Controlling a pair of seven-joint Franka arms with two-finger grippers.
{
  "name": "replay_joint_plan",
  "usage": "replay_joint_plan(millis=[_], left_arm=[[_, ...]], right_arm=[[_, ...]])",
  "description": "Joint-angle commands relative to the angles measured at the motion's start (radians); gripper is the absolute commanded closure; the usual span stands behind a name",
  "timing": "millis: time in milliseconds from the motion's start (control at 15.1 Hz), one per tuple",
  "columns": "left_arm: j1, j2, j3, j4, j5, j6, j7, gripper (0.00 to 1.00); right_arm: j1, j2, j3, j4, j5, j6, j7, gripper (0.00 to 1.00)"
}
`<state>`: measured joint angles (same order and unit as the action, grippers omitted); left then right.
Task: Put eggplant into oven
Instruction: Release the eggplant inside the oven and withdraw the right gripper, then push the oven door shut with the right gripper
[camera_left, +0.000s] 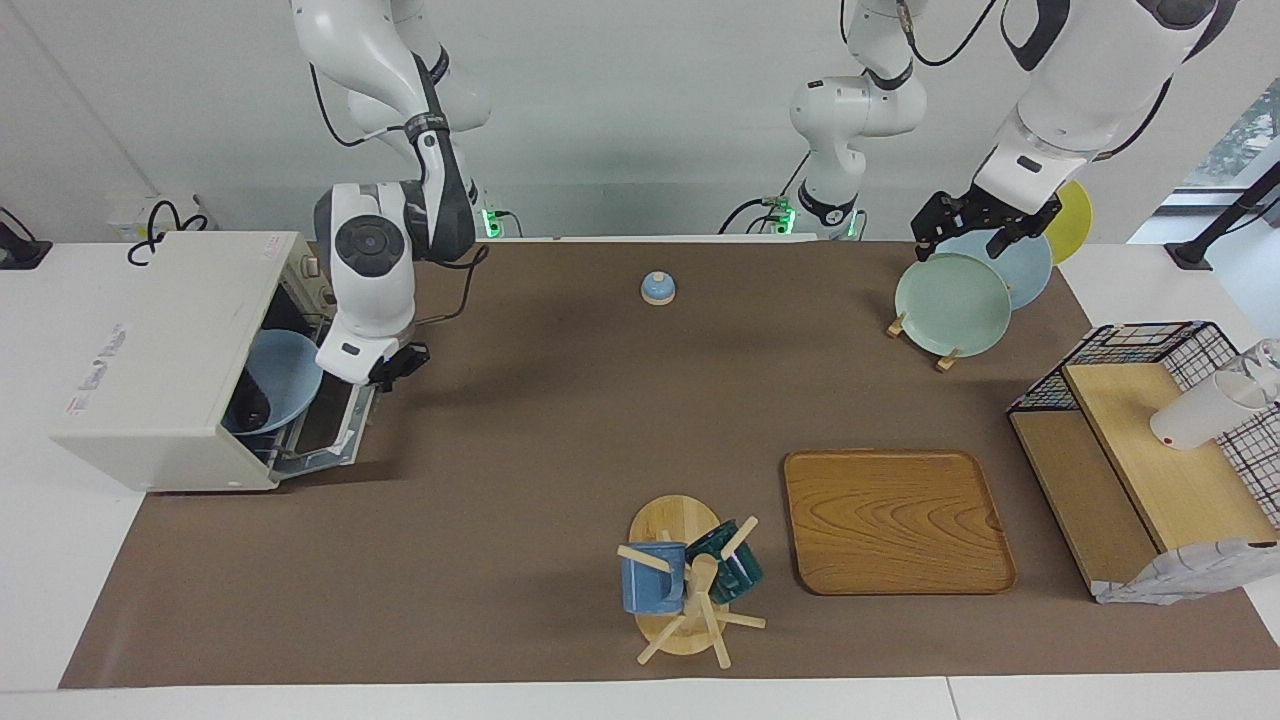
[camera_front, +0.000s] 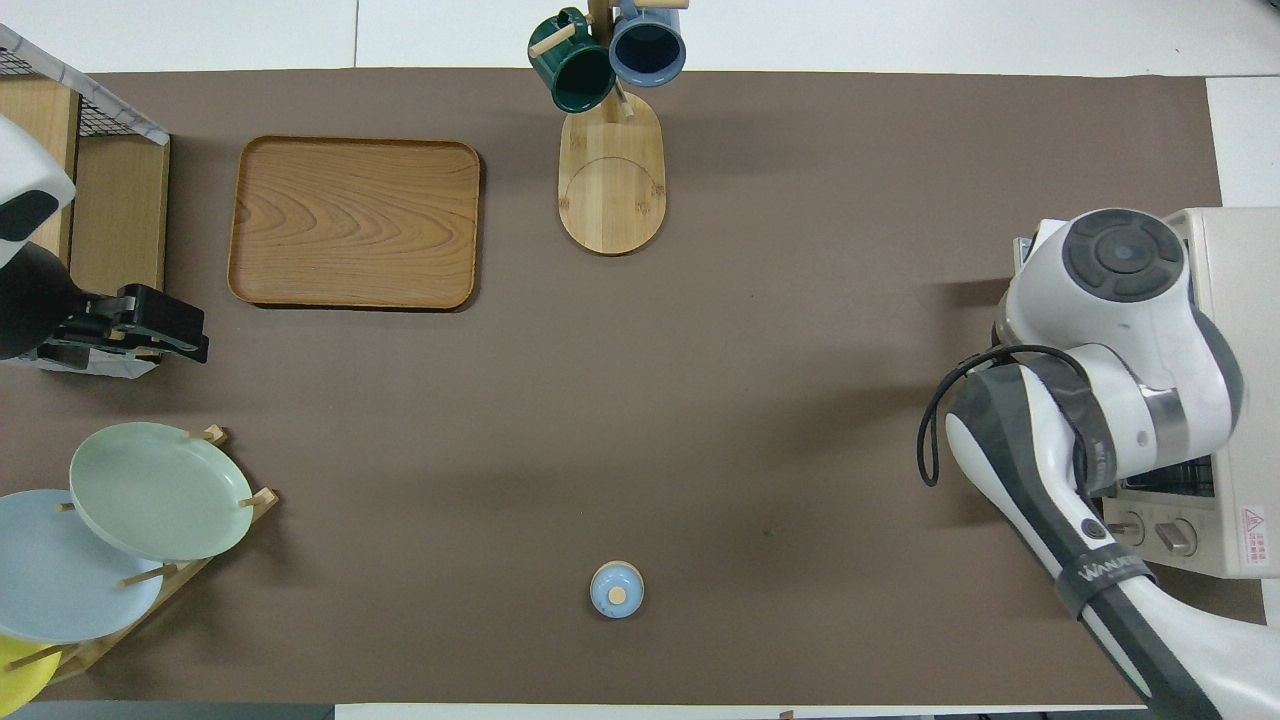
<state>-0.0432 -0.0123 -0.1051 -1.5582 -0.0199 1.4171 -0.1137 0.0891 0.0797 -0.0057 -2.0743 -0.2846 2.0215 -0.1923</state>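
The off-white oven (camera_left: 160, 350) (camera_front: 1240, 400) stands at the right arm's end of the table. Its glass door (camera_left: 330, 420) is tilted about halfway up. Inside, a blue plate (camera_left: 285, 385) carries the dark eggplant (camera_left: 243, 408), of which only a part shows past the door. My right gripper (camera_left: 395, 362) is shut and sits against the door's raised outer edge. In the overhead view the right arm's wrist covers that gripper and the oven's mouth. My left gripper (camera_left: 970, 238) (camera_front: 185, 335) waits open in the air at the left arm's end, above the plate rack.
A small blue lidded pot (camera_left: 658, 288) stands near the robots at mid table. A mug tree (camera_left: 685, 580) with two mugs and a wooden tray (camera_left: 897, 520) lie farther out. The plate rack (camera_left: 955, 300) and a black wire basket (camera_left: 1150, 440) holding a white cup (camera_left: 1200, 410) are at the left arm's end.
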Motion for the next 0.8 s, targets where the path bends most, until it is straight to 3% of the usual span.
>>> replay_joint_plan(millis=[0,465,731], left_arm=[[0.014,-0.009,-0.01,-0.006,0.002,-0.009,-0.006,0.0],[0.014,-0.009,-0.01,-0.005,0.002,-0.009,-0.006,0.0],[0.014,-0.009,-0.008,-0.006,0.002,-0.009,-0.006,0.0]], right_arm=[[-0.113,-0.026,-0.014,0.006,0.013,-0.013,-0.149,1.0],[-0.173,-0.101,-0.019,0.006,0.062,-0.085,-0.262,1.0],[-0.17,-0.146,-0.02,0.066,0.077,-0.193,-0.283,1.0]])
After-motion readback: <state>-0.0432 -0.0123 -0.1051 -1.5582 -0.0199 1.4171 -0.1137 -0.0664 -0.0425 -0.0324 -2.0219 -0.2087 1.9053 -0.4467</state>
